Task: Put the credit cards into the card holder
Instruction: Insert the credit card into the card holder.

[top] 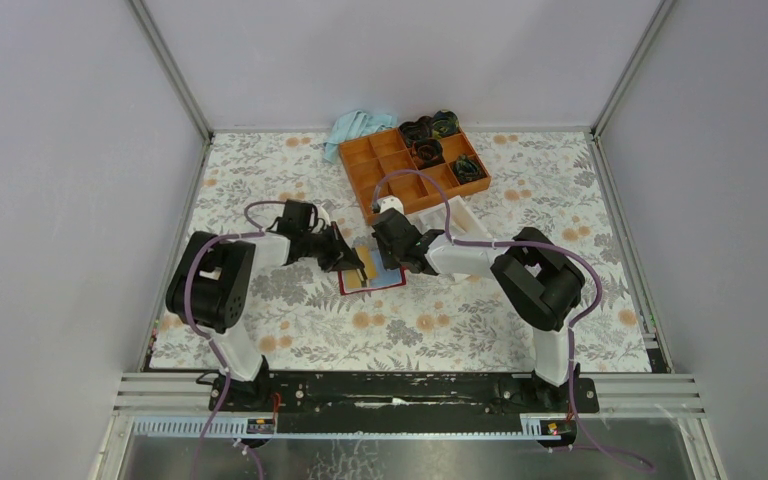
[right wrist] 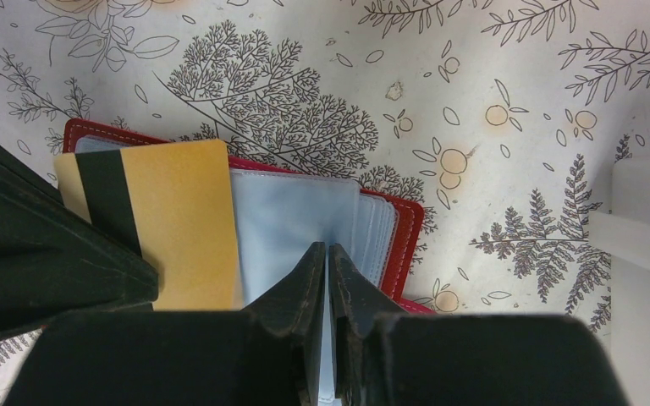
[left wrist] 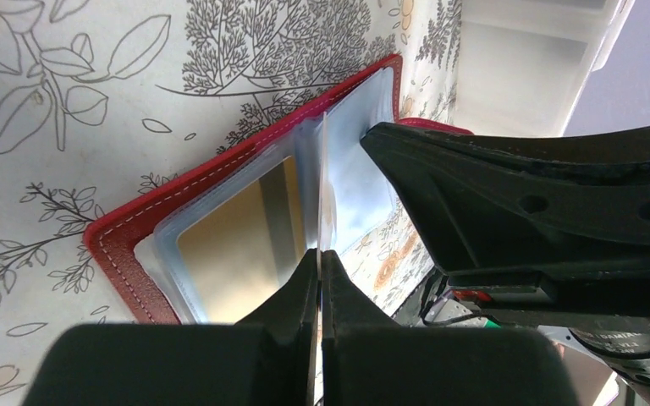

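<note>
A floral-patterned bench point(top: 520, 320) fills the top view. At centre left of that view the left tool point(top: 355, 265) reaches down onto a small dark-red folding card holder point(top: 372, 280), which lies open and flat on the bench at mid-frame, between the two tools.

In the left wrist view the left tool point(left wrist: 320, 262) is closed tight on a card, seen edge-on, that it holds over the card holder point(left wrist: 118, 245). Left of that card another tan-gold rectangular card point(left wrist: 237, 245) lies flat among the clear sleeves. At the right of this frame the black right tool point(left wrist: 389, 148) comes in over the far half of the holder.

In the right wrist view the left tool point(right wrist: 42, 254) covers the lower left corner. Beside it a gold card point(right wrist: 178, 220), crossed by a black stripe, is held by that tool over the left half of the card holder point(right wrist: 402, 228). At centre the right tool point(right wrist: 328, 258) is narrow, its fingers almost together on a pale-blue sleeve leaf.

In the top view the right tool point(top: 390, 262) sits at the holder's right edge. In the upper centre a light-blue cloth point(top: 353, 128) lies just left of an orange compartment tray point(top: 370, 155). A whitish clear box point(top: 465, 215) lies just below the tray, beside the right arm.
</note>
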`<state>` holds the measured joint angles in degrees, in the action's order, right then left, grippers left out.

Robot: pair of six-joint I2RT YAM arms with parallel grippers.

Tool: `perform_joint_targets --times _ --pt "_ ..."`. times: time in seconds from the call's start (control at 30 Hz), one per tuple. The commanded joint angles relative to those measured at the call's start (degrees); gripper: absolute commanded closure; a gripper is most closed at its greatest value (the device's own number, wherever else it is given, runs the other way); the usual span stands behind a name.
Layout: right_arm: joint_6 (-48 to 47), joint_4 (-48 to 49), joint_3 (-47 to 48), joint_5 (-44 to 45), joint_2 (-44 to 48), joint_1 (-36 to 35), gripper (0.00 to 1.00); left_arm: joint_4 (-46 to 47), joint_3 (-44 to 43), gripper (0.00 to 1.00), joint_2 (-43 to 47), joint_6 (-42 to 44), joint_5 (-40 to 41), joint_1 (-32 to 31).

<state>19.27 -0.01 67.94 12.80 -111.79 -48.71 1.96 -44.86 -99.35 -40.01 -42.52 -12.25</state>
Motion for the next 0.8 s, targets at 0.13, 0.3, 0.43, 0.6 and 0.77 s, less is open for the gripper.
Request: perform_joint_targets --times 0.13,0.3,0.43,0.6,0.77 --pt "-0.94 -5.44 -1.2 -0.28 -0.11 0.49 0.88 -0.6 0.9 1.0 -2.13 1.04 -2.58 0.4" --pt "-0.98 -5.36 -1.25 -0.32 -0.17 0.44 0.87 -1.4 0.77 1.0 -3.14 1.12 -2.98 0.39" --pt "-1.01 -5.47 -1.32 -0.33 0.04 0.49 0.88 -2.65 0.66 1.0 -3.45 1.65 -2.92 0.39" --pt "-1.08 -5.44 -1.12 -0.45 -0.07 0.43 0.88 -3.72 0.35 1.0 -3.94 2.06 -3.06 0.4" --pt "-1.15 -5.39 -1.31 -0.45 0.25 0.43 0.88 -5.52 0.32 1.0 -3.41 2.37 -2.45 0.39"
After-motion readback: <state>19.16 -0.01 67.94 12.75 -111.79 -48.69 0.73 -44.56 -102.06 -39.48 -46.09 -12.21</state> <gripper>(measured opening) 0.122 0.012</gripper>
